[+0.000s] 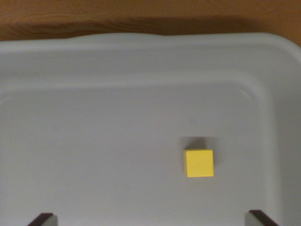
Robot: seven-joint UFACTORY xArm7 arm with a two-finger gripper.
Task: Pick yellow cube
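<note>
A small yellow cube (199, 163) rests on the floor of a white plastic bin (141, 61), right of centre in the wrist view. Only the two fingertips (42, 219) of my gripper (151, 219) show, at the bottom corners of the picture, spread wide apart with nothing between them. The cube lies above that bottom edge, apart from both tips and nearer the one on the wrist view's right. The gripper is open.
The bin's rounded walls rise along the top and the wrist view's right (287, 141). Beyond the top rim runs a strip of brown wooden table (141, 19). The bin floor around the cube is bare.
</note>
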